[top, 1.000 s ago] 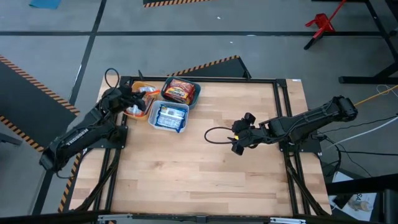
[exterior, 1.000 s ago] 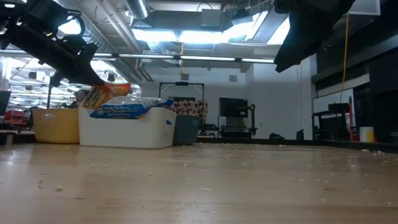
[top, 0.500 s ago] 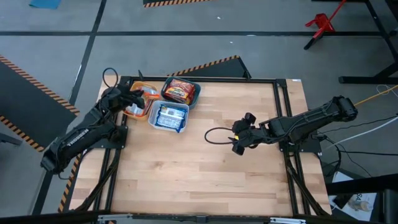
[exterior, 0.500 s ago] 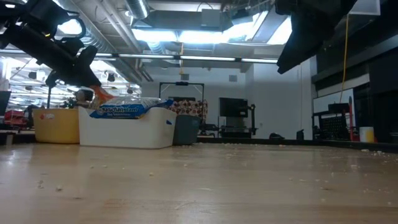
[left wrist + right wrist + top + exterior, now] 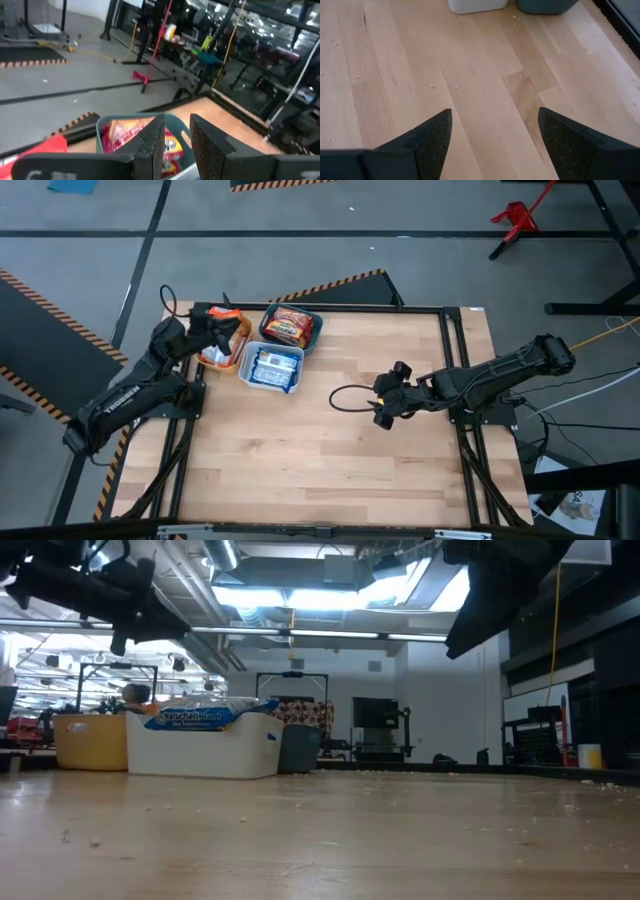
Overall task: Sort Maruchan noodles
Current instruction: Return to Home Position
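Three bins stand at the table's far left. The yellow bin (image 5: 212, 364) holds orange-silver noodle packets (image 5: 216, 356). The teal bin (image 5: 317, 326) holds red-orange packets (image 5: 288, 326). The white bin (image 5: 245, 376) holds blue-white packets (image 5: 273, 367). My left gripper (image 5: 222, 328) hovers above the yellow bin's far end, fingers slightly apart and empty (image 5: 177, 145); past them the teal bin (image 5: 130, 119) shows. My right gripper (image 5: 381, 412) hangs over the bare table right of centre, wide open and empty (image 5: 495, 135).
In the low view the yellow bin (image 5: 90, 740), the white bin (image 5: 200, 745) and the teal bin (image 5: 297, 748) stand in a row at the left. Bare wood spreads over the table's middle, near side and right. A black cable loop (image 5: 345, 398) lies by my right gripper.
An orange packet that hung under my left gripper has dropped into the yellow bin. My left gripper has let go of it, then risen and moved a little toward the table's far edge.
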